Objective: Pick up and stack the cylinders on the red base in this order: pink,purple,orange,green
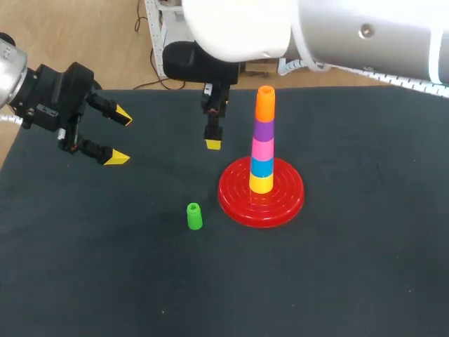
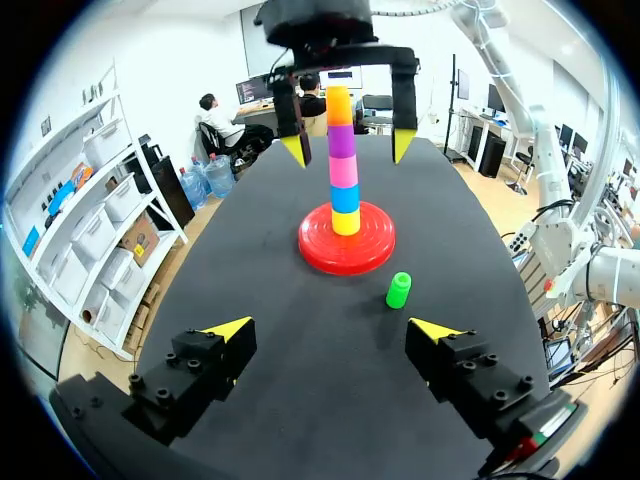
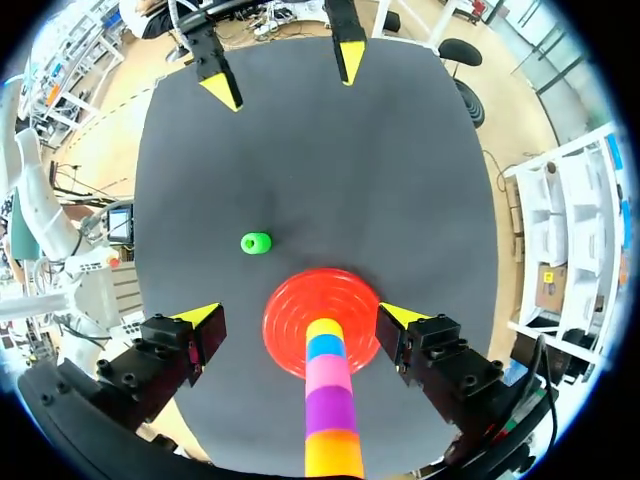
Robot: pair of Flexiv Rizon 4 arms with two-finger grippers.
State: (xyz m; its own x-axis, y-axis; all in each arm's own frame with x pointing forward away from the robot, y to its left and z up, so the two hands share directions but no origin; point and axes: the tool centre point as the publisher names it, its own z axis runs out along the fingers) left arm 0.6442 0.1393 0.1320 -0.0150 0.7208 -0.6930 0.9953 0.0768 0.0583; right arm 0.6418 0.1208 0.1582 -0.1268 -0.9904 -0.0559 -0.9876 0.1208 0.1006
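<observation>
Right tool (image 3: pixel 300 318) and left tool (image 1: pixel 119 137) both spread, empty.
I'd straddle the green cylinder (image 1: pixel 194 216) ahead squarely, then clamp its sides.

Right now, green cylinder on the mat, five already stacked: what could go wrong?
The right gripper hangs open close by the top of the tall stack of coloured cylinders; a sideways move could topple it.
The small green plastic cylinder sits near the round red plastic base's rim; fingers descending on it might clip the base.
Capping the orange top cylinder needs close alignment; a miss may drop the green one.
</observation>
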